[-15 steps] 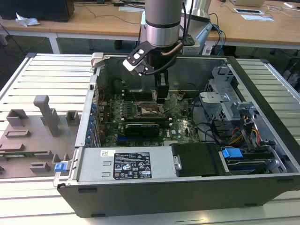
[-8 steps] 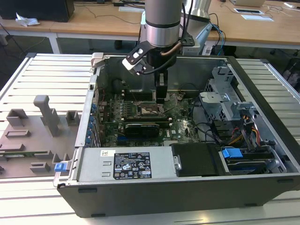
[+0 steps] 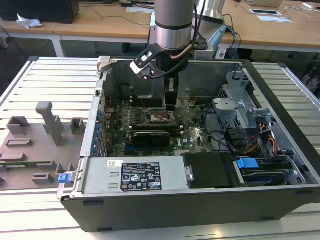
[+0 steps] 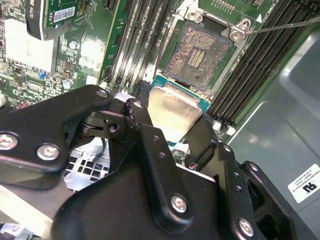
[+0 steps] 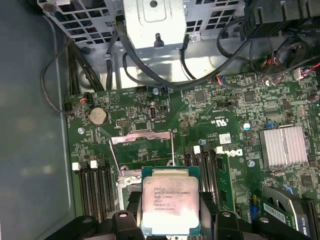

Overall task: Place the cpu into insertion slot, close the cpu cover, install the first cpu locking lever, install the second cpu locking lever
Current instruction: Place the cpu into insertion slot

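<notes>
cpu: the cpu (image 5: 170,205) is silver top up with its green edge showing, gripped by two opposite sides. It's off the board, not seated.
fingers: the fingers (image 4: 150,135) are narrow, closed on the cpu's edges. The gripper (image 3: 170,100) hangs low inside the case (image 3: 280,125), over the middle of the motherboard (image 5: 200,115).
insertion slot: the insertion slot (image 4: 197,52) is bare, contact field exposed, nothing in it. In the second wrist view the cpu sits above it and off to one side, overlapping one rim edge. I'd call it not centred yet.
cpu cover: the cpu cover (image 5: 142,135) looks swung up and clear of the slot. That's my read, since it's partly hidden behind the chip.
lever: a thin lever rod (image 4: 285,26) points away from a slot corner and looks released.
step: I judge this is placing the cpu, the first of four. Cover and both levers are not done.
how I'd run it: square the chip over the rim first, level, edges parallel to the socket walls. Confirm corner and notch orientation, since I can't make out the marks here. Then go straight down, slow, with no sideways slide over the contacts. Let go only once it lies flat inside the rim. No pushing.
risk: a tilted or offset drop could bend contacts. The finger bodies also pass close to the memory slots (image 4: 145,35), so I'd watch clearance there.
surroundings: the case lies open on the slatted table (image 3: 50,75).
</notes>
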`<state>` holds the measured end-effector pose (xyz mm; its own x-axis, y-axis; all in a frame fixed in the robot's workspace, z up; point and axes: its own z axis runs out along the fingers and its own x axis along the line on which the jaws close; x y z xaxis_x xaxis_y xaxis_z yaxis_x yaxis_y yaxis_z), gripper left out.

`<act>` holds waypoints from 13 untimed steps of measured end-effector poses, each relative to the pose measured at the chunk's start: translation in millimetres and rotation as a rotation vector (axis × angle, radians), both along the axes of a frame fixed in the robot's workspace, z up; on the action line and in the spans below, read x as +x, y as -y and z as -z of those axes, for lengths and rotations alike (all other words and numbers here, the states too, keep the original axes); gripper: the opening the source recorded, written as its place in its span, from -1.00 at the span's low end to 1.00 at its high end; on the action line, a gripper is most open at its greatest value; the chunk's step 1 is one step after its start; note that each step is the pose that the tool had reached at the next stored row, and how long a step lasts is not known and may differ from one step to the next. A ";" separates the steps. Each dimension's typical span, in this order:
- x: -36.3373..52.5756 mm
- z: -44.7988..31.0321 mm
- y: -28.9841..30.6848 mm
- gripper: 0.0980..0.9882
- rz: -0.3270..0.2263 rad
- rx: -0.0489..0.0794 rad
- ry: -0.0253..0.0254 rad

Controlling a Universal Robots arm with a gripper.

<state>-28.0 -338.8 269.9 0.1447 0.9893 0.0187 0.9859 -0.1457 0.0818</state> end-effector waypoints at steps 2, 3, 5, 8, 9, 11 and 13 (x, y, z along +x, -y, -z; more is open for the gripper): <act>0.0 0.0 0.0 0.00 0.050 0.000 -0.0001; 0.0 0.0 0.0 0.00 0.048 -0.001 0.0000; 0.0 0.0 0.0 0.00 -0.010 -0.001 0.0000; 0.0 0.0 0.0 0.00 -0.092 0.000 0.0000; 0.0 0.0 0.0 0.00 -0.153 0.000 0.0001; 0.0 0.0 0.0 0.00 -0.181 0.000 0.0001; 0.0 0.0 0.0 0.00 -0.182 0.000 0.0000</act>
